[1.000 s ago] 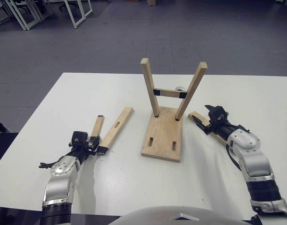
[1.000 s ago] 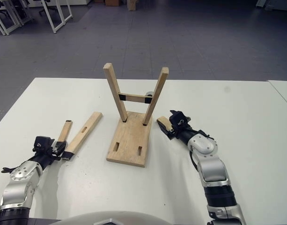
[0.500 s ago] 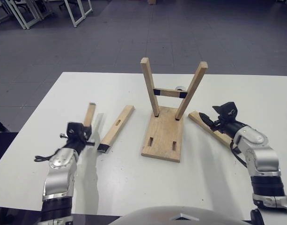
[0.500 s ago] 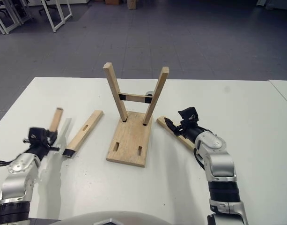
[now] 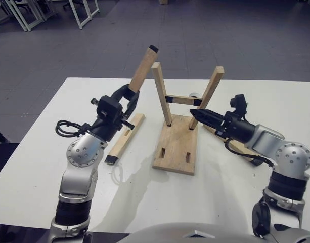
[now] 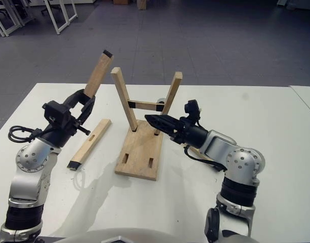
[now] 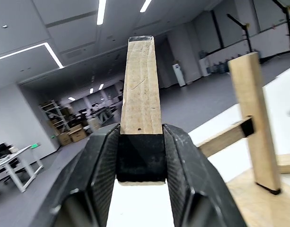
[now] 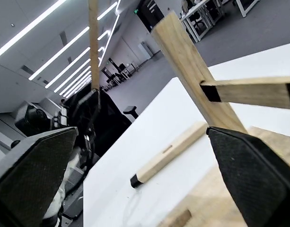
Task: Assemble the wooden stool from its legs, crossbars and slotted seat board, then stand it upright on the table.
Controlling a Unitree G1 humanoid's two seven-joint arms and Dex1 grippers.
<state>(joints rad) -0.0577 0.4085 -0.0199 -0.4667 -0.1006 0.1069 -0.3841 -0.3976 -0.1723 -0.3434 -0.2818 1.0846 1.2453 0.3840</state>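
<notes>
Our left gripper [image 5: 128, 97] is pinched on the black-capped lower end of a pale wooden crossbar. It holds the crossbar in the air, tilted up and away, with the crossbar's other black-tipped end above the half-built stool. Our right gripper [image 5: 195, 112] has its jaws spread with nothing between them. Its black tips point level to the left, in the air well above the table.

The slotted rectangular seat board [image 5: 176, 147] lies flat on the white table [image 5: 53, 116]. Two legs stand in its far slots, joined by a short crossbar with black ends [image 5: 182, 100], and the near two slots are open. A loose slotted leg with one black end [image 5: 124, 139] lies left of the board. Another wooden piece [image 5: 241, 148] lies on the right, partly under our right forearm.
</notes>
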